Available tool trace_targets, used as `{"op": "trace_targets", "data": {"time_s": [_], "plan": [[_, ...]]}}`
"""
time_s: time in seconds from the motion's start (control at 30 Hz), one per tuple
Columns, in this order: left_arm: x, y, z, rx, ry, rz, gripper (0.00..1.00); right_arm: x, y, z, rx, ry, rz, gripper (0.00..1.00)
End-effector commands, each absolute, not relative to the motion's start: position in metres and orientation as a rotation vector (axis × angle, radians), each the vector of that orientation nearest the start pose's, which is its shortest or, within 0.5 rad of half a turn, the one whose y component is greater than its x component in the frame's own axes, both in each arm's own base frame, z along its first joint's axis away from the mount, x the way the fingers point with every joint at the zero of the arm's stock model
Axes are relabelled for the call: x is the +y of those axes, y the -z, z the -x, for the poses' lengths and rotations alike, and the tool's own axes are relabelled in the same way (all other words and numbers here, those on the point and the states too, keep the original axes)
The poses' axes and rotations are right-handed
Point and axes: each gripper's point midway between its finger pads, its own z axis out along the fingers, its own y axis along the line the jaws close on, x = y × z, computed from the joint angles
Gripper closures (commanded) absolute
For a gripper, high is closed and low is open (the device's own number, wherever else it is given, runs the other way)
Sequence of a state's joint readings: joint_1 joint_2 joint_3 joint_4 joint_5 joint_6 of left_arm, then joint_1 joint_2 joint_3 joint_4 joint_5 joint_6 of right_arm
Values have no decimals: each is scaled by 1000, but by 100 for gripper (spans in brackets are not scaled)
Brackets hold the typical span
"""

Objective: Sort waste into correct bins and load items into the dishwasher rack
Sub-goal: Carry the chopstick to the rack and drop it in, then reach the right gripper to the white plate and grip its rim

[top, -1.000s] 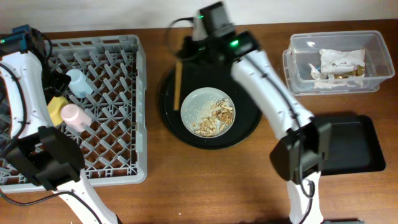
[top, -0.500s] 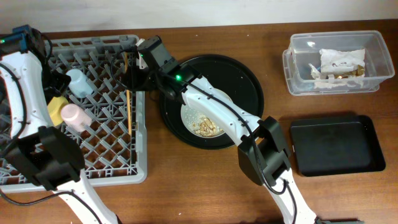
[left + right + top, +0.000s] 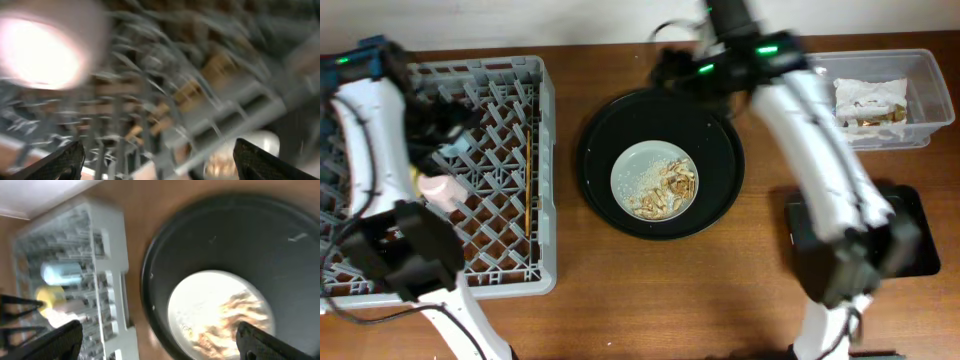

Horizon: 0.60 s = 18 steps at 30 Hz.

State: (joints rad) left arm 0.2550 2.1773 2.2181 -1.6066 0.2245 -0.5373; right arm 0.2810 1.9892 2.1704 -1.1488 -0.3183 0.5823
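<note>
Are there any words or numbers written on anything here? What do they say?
No text can be read anywhere.
The wrapper in the clear tub has brownish marks, too small to tell whether they are print.
The dishwasher rack and grey plate show no writing.
Both wrist views are too blurred to read anything.

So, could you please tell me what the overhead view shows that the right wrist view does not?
Only the overhead shows the clear tub holding the crumpled napkins, and the single chopstick lying in the dishwasher rack. Only the right wrist view shows the right gripper close up, its fingertips spread wide with nothing between them. Both show the round black tray, the grey plate of food scraps on it, that rack, the blue cup and the yellow bowl.
</note>
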Motion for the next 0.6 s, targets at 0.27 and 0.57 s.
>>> {"op": "trace_targets", "data": {"time_s": [0.27,0.57], "plan": [[-169,-166,-448,2840,-32,-38,2,-143,-279,-350,2501,-18,-1257,2],[-185,-145,-446,2872,-42,-261,7,-153,-313,-298,2458,-416,-1191,2]]}}
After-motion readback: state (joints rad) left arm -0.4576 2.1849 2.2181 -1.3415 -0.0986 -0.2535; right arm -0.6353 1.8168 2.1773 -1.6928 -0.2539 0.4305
